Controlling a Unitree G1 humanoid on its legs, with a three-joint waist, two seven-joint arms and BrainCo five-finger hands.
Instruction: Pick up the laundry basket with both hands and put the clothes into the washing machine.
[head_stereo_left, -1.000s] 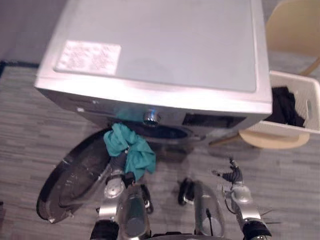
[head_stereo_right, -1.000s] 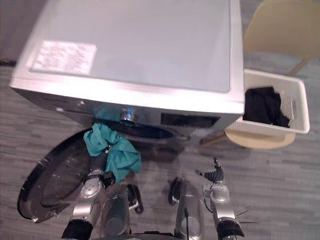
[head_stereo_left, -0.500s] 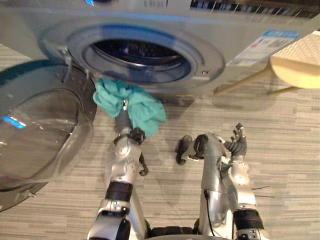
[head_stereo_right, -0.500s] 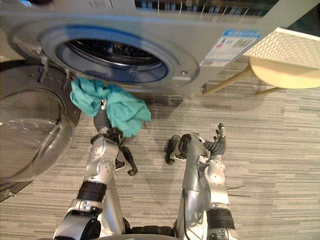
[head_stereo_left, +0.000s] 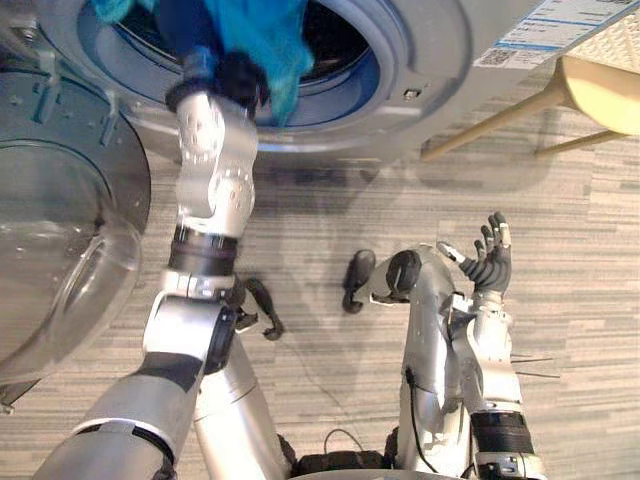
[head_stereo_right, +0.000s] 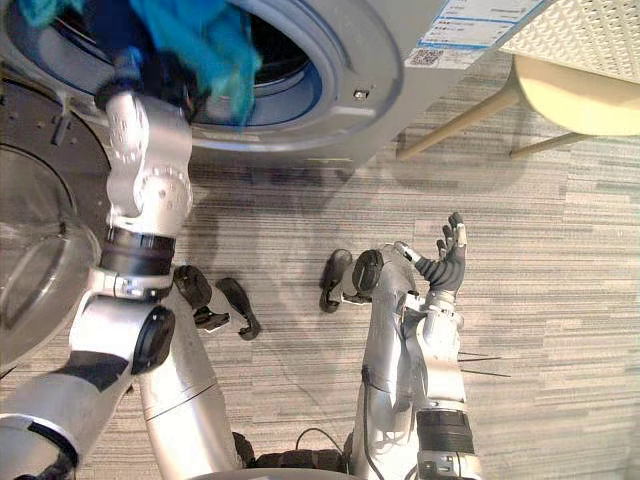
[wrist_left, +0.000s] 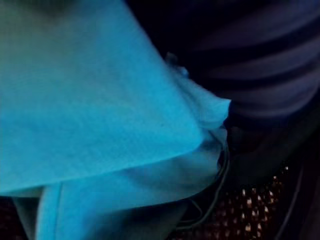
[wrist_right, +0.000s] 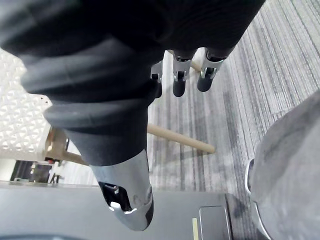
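Observation:
A teal cloth (head_stereo_left: 265, 30) hangs at the mouth of the washing machine's drum (head_stereo_left: 345, 55), bunched over my left hand (head_stereo_left: 235, 78). That arm reaches up from the lower left into the opening. In the left wrist view the teal cloth (wrist_left: 90, 100) lies against the dark inside of the drum. My right hand (head_stereo_left: 490, 265) is open and holds nothing, raised above the floor to the right of the machine's front (head_stereo_left: 430, 60). The white lattice laundry basket (head_stereo_left: 615, 45) stands at the far right on a pale yellow stool (head_stereo_left: 600, 95).
The machine's round glass door (head_stereo_left: 60, 250) stands swung open on the left, close beside my left arm. The stool's wooden legs (head_stereo_left: 490, 125) slant down to the grey striped floor (head_stereo_left: 580, 330) right of the machine.
My left arm has moved the teal cloth from in front of the door into the drum's mouth. The camera has tipped lower. The right hand stays open, but lower.

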